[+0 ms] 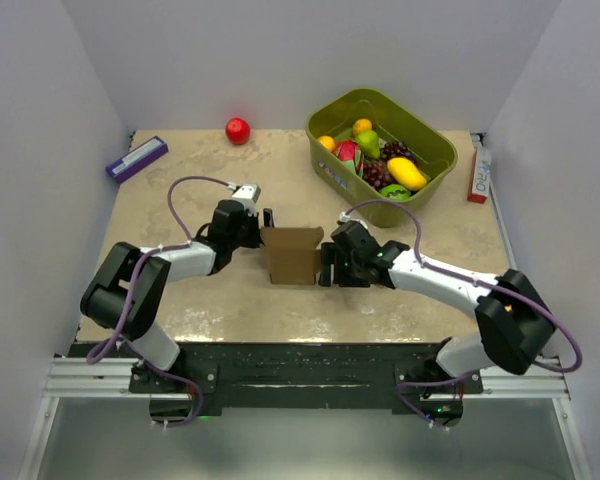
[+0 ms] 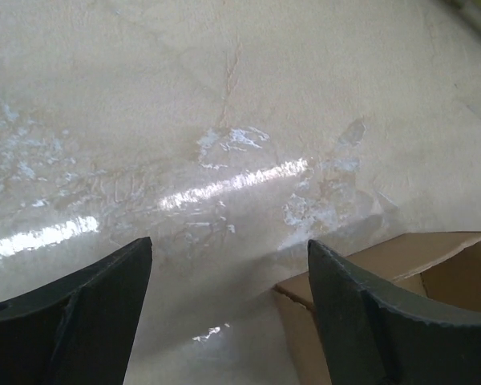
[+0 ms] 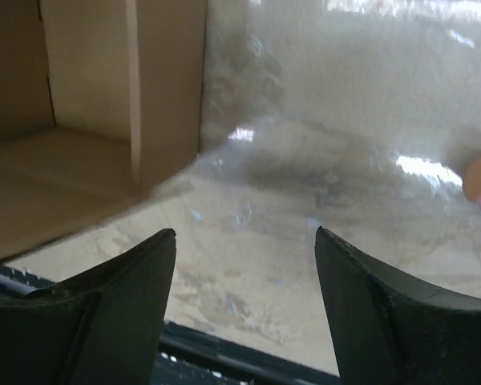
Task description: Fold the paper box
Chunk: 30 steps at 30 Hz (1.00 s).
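Between my two grippers, mid-table, stands the paper box (image 1: 292,255): plain brown, walls up, top flaps not closed. I judge the fold partly done, with closing left to do.

My left gripper (image 1: 264,224) sits at the box's far-left corner and my right gripper (image 1: 328,262) at its right side. I flank it so that one side can work a flap while the other braces; the cardboard looks light and the table (image 1: 180,290) is glossy, so it could slide.

Left jaws are apart. The left wrist view shows tabletop and a corner of the box between the fingers (image 2: 377,329), nothing pinched. A box edge shows just behind the right-hand finger; I cannot tell if they touch.

Right jaws are apart too. The right wrist view shows tabletop in the gap, with the box's open inside at upper left, beside the gap and not in it. So neither side holds anything now.

Likely next: get a finger onto a standing flap and press it inward. The risk is tipping the box or crushing a wall if I push with no brace opposite.

Not part of the task, all well apart from the box:
- green bin (image 1: 441,156) of fruit, far right
- red ball (image 1: 238,130), far middle
- purple-and-white flat box (image 1: 137,158), far left
- red-and-white slim box (image 1: 478,172), by the right wall
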{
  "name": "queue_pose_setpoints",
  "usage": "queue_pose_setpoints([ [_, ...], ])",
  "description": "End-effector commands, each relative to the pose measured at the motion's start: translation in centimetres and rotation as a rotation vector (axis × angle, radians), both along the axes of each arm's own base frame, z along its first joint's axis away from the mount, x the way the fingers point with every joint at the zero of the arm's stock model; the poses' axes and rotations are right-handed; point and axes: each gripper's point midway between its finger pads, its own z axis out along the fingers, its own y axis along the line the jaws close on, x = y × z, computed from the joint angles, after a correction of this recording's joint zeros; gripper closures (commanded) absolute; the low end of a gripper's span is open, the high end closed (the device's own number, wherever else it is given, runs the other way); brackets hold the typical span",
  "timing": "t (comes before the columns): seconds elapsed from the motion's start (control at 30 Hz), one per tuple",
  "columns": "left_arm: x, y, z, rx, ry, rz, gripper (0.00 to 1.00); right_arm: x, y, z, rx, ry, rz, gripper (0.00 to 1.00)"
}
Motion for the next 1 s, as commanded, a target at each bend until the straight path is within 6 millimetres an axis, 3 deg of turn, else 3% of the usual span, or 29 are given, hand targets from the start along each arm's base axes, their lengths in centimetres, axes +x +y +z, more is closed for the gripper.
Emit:
queue_pose_setpoints([
  [0.0,-4.4,-0.5,-2.0,-0.061,0.065,-0.057,0.19,6.4,3.6,4.2,0.104,-0.174,-0.003,0.26],
  [0.03,-5.1,-0.7,-1.3,-0.082,0.059,-0.059,0.2,8.3,3.8,5.3,0.124,-0.211,-0.006,0.26],
  [0.1,-7.7,-0.8,-2.2,-0.073,0.081,-0.07,0.2,9.9,4.3,4.6,0.135,-0.214,0.002,0.26],
  [0.13,-8.4,-1.1,-1.2,-0.093,0.064,-0.068,0.2,11.5,4.9,5.8,0.175,-0.253,0.01,0.26],
  [0.2,-10.8,-1.6,-1.7,-0.086,0.081,-0.09,0.2,12.8,5.9,5.2,0.196,-0.253,0.042,0.26],
  [0.23,-11.6,-1.8,-1.1,-0.106,0.084,-0.089,0.2,13.7,7.0,6.6,0.241,-0.279,0.07,0.26],
  [0.27,-12.4,-2.1,-1.1,-0.114,0.092,-0.099,0.2,14.2,7.5,5.9,0.242,-0.274,0.083,0.26],
  [0.33,-13.7,-1.9,-0.9,-0.152,0.113,-0.088,0.2,15.5,8.6,7.2,0.265,-0.313,0.102,0.26],
  [0.4,-14.4,-1.2,-1.2,-0.153,0.12,-0.068,0.19,16.5,8.3,7.1,0.244,-0.31,0.09,0.25],
  [0.47,-14.2,0.0,-0.7,-0.124,0.097,-0.021,0.18,17.4,6.6,7.9,0.192,-0.326,0.03,0.25],
  [0.5,-13.8,0.2,0.0,-0.121,0.07,-0.01,0.17,17.4,5.8,9.5,0.182,-0.364,0.016,0.23],
  [0.57,-13.3,0.6,0.8,-0.09,0.044,0.002,0.16,16.7,3.3,9.1,0.102,-0.367,-0.035,0.22],
  [0.6,-13.0,0.6,1.0,-0.081,0.038,0.0,0.15,16.1,2.3,10.8,0.097,-0.398,-0.048,0.21],
  [0.63,-12.8,0.5,1.2,-0.067,0.033,-0.007,0.15,14.7,1.0,9.5,0.056,-0.359,-0.054,0.21],
  [0.7,-12.1,0.1,1.9,-0.061,0.018,-0.018,0.14,12.8,-0.4,9.4,0.046,-0.337,-0.071,0.21],
  [0.73,-11.8,0.0,2.1,-0.06,0.013,-0.018,0.14,10.4,-1.9,9.1,0.034,-0.309,-0.076,0.21],
  [0.77,-11.3,-0.1,2.7,-0.065,0.0,-0.017,0.13,9.3,-2.7,8.8,0.032,-0.295,-0.088,0.21],
  [0.8,-11.0,-0.2,2.9,-0.062,-0.005,-0.021,0.13,7.4,-3.6,7.0,0.025,-0.234,-0.102,0.21],
  [0.87,-10.1,-0.3,3.9,-0.085,-0.018,-0.023,0.13,4.1,-4.8,7.0,0.047,-0.17,-0.114,0.22],
  [0.9,-9.7,-0.3,4.2,-0.097,-0.022,-0.024,0.13,1.7,-6.0,5.3,0.011,-0.092,-0.118,0.22],
  [0.97,-8.9,-0.2,5.4,-0.14,-0.033,-0.035,0.12,-0.8,-6.6,5.8,0.041,-0.066,-0.116,0.24],
])
